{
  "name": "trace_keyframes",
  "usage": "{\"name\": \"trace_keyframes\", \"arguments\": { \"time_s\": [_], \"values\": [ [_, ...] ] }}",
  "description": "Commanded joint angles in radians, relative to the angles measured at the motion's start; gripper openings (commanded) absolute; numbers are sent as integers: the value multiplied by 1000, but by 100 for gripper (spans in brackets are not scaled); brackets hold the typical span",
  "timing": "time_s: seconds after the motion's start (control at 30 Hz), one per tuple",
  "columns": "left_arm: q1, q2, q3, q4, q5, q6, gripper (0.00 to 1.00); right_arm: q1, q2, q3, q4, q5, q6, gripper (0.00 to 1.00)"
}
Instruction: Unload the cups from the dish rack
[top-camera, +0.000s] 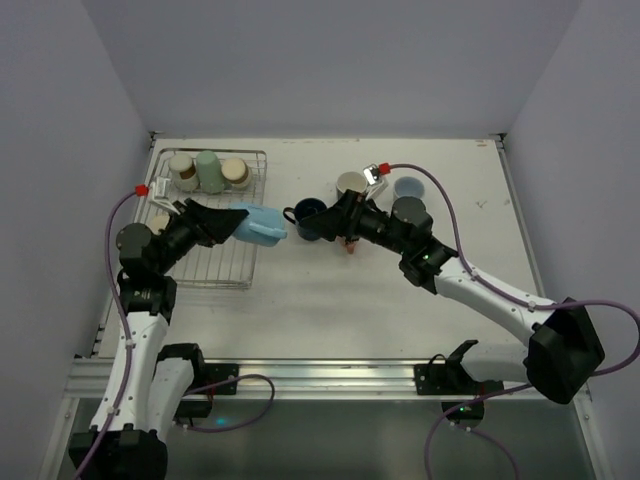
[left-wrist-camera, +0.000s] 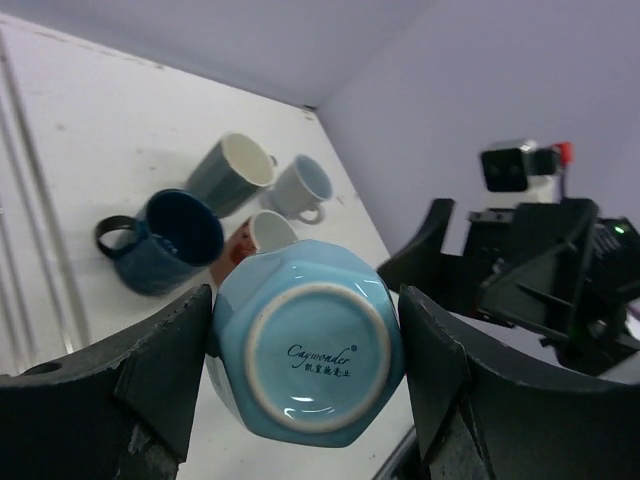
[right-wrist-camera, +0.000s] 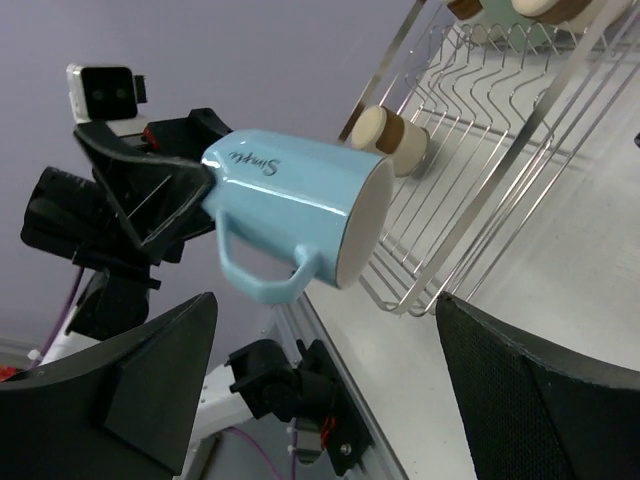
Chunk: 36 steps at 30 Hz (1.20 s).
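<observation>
Glossy glazed ceramic: the light blue mug (left-wrist-camera: 305, 345) catches the light between the matt black, plastic-looking fingers (left-wrist-camera: 160, 370) of the left gripper (left-wrist-camera: 305, 310). Just right of the dish rack (top-camera: 225, 262), all bright bare metal wire, a navy mug (top-camera: 308, 218) shows similar sheen on the smooth, matt white table (top-camera: 450, 170), faintly scuffed.

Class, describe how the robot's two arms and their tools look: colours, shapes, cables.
The left arm and right arm have white links and bulky black joints. The left tool and right tool are black, with broad wedge-shaped fingers. A mauve cable loops to each wrist, ending in a red plug.
</observation>
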Motion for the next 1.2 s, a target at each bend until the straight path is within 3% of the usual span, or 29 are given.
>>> {"name": "trace_keyframes", "arguments": {
  "time_s": [0.0, 0.23, 0.37, 0.4, 0.57, 0.7, 0.87, 1.0, 1.17],
  "values": [
    [-59, 20, -13, 382, 139, -135, 0, 2, 16, -54, 119, 92, 135, 92],
    [-189, 71, -33, 565, 144, -164, 0, 4, 90, -102, 352, -44, 275, 92],
    [-250, 100, -38, 605, 126, -159, 0, 2, 152, -96, 521, -172, 353, 87],
    [-260, 103, -41, 613, 120, -158, 0, 4, 163, -100, 614, -187, 379, 81],
    [-332, 116, -64, 639, 33, -149, 0, 15, 203, -111, 737, -228, 484, 78],
    [-402, 132, -115, 637, -118, -126, 0, 42, 151, -162, 628, -146, 378, 84],
    [-456, 258, -125, 723, -152, -116, 0, 36, 68, -272, 523, -87, 214, 97],
    [-471, 307, -99, 749, -170, -113, 0, 35, -11, -300, 392, -22, 125, 99],
    [-482, 332, -89, 752, -192, -104, 0, 28, -24, -320, 346, 18, 82, 99]
  ]
}}
